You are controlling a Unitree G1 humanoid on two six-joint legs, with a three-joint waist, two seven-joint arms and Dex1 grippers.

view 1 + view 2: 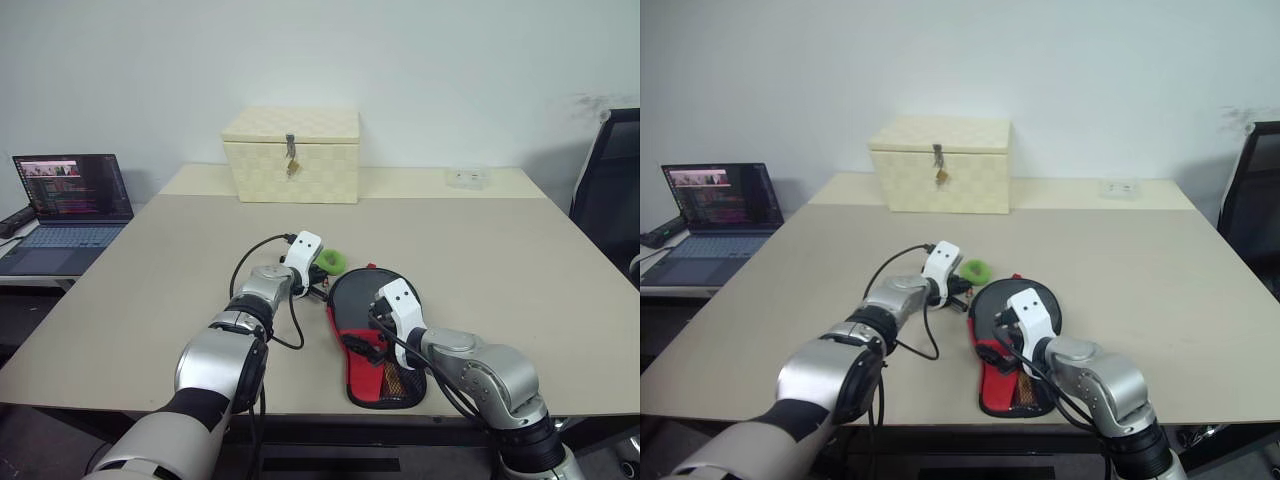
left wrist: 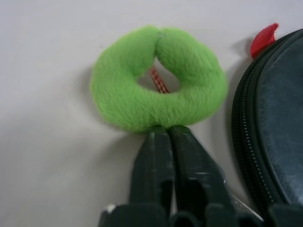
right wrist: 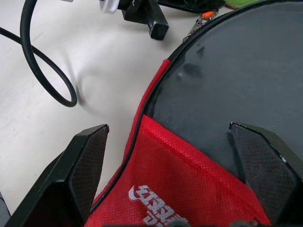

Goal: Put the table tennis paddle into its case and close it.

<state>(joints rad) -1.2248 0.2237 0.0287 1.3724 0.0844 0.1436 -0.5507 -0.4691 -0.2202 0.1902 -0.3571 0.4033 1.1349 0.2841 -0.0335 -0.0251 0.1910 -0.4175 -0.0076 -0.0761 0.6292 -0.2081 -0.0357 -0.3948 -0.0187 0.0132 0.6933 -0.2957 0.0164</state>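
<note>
Nearest, the right gripper [image 3: 177, 177] hovers wide open over the case [image 1: 375, 330], jaws straddling its red handle part, likely to steady it. Left gripper [image 2: 168, 142] is pinched shut at the green fuzzy ring [image 2: 156, 78], perhaps the zip pull. Paddle presumably inside.

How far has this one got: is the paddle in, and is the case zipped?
The case lies flat on the table with its black round part laid over; the paddle itself can't be made out. In hand: the left gripper is shut at the green fluffy ring beside the zip edge, while the right gripper is open over the red handle part. Closing the zip looks still to do.
</note>
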